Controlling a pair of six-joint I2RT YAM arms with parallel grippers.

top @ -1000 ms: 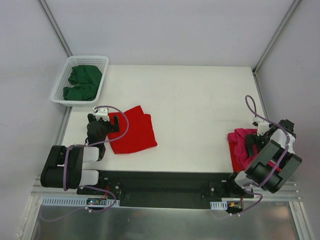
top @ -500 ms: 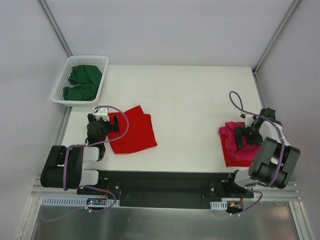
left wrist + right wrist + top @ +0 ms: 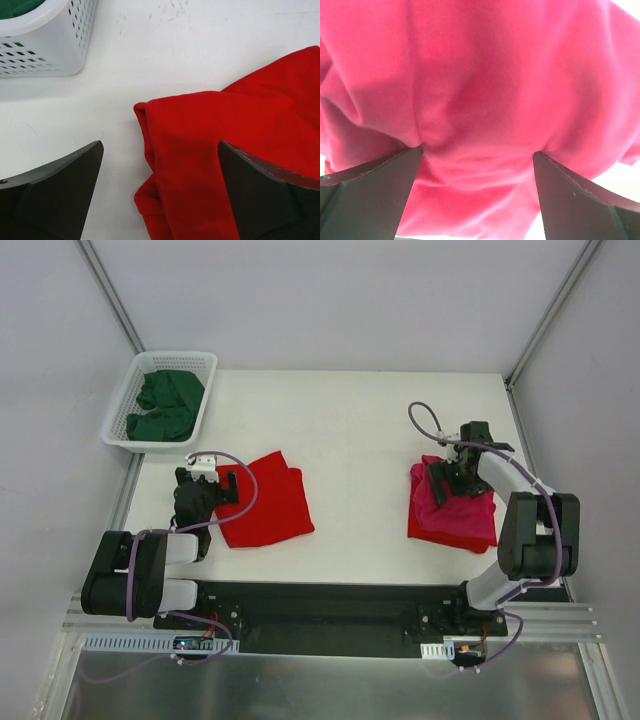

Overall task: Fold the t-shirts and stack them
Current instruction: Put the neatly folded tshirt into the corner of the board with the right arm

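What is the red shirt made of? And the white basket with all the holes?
The red shirt looks like soft knitted cloth, maybe cotton. It is dull, not shiny, and it lies in rounded folds and wrinkles. The basket looks like hard white plastic, smooth and a little glossy. It has neat rows of moulded holes in its wall and a thick rounded rim.

Top cam sits high behind the near edge, looking down over the tabletop [image 3: 370,420]. Left wrist cam is low and close, facing the red shirt [image 3: 210,150] edge and a basket [image 3: 45,45] corner that the top view shows too. Right wrist cam is jammed against the pink shirt [image 3: 480,75], which fills it.
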